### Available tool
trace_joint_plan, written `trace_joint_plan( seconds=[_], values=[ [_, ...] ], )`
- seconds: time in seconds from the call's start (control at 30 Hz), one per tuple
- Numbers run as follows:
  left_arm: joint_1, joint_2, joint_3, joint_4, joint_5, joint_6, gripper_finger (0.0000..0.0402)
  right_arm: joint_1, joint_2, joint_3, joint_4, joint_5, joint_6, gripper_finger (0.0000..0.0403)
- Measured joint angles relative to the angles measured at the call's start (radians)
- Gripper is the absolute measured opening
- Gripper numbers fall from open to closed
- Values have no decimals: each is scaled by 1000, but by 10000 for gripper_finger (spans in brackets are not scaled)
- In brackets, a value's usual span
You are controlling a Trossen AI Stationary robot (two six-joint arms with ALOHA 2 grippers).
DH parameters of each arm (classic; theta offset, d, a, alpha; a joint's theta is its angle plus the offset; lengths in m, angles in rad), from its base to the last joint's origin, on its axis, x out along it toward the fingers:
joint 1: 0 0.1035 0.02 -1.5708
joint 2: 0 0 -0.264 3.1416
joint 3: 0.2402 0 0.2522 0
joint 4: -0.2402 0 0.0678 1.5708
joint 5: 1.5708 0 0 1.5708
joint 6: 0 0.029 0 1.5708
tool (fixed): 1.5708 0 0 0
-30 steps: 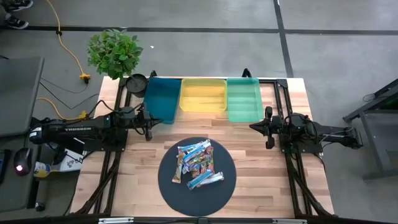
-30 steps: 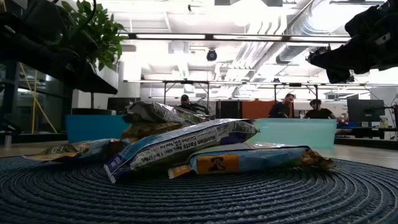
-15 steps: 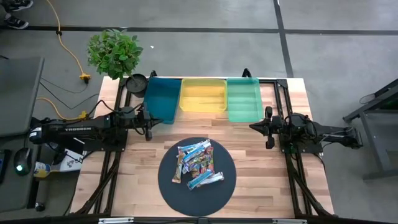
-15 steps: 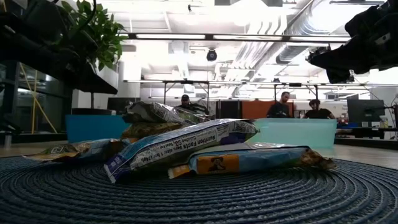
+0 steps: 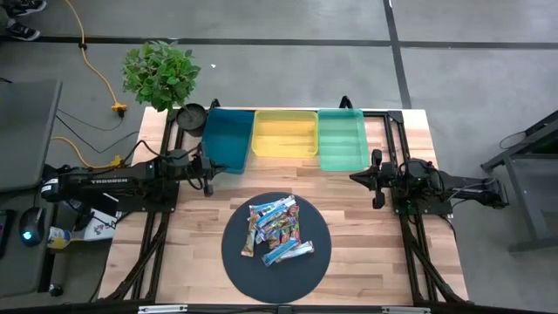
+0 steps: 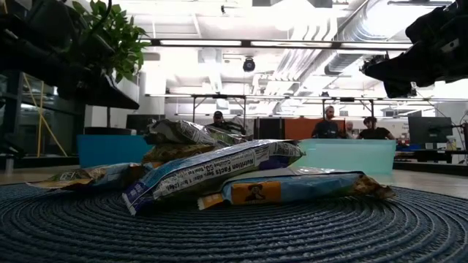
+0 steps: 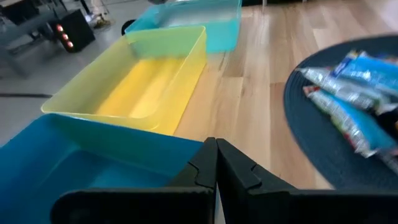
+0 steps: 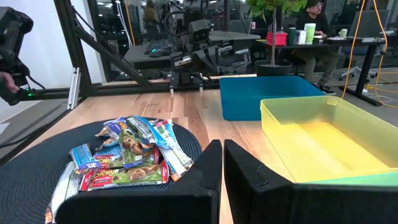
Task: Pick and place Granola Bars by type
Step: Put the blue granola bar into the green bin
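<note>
Legible writing: "Nutrition Facts" on a silver-white wrapper (image 6: 219, 174) in the low view; "TROSSEN" on the left arm (image 5: 105, 181). Granola Bars (image 5: 277, 230) heaped on a round dark mat (image 5: 237, 262), mid-table. Blue bin (image 5: 226, 139), yellow bin (image 5: 284, 133), green bin (image 5: 342, 138) in a row at the far edge, nothing inside. Left gripper (image 5: 207, 174) near the blue bin, right gripper (image 5: 377, 179) near the green bin; both fully closed, holding nothing.

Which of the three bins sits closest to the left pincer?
The blue bin, the leftmost of the row; the left pincer is right beside it, while the yellow bin and green bin lie farther right.
</note>
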Motion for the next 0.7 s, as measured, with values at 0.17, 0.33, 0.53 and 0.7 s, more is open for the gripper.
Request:
trace_joint_plan(
  seconds=[0.17, 0.33, 0.53, 0.7],
  values=[
    [0, 0, 0, -2, 8, -28, 0, 0, 0, 0, 0, 0, 0, 0],
    [0, 0, 0, -1, 11, -41, 0, 0, 0, 0, 0, 0, 0, 0],
    [0, 0, 0, 5, 7, -295, 0, 0, 0, 0, 0, 0, 0, 0],
    [0, 0, 0, 21, 40, -516, 0, 0, 0, 0, 0, 0, 0, 0]
  ],
)
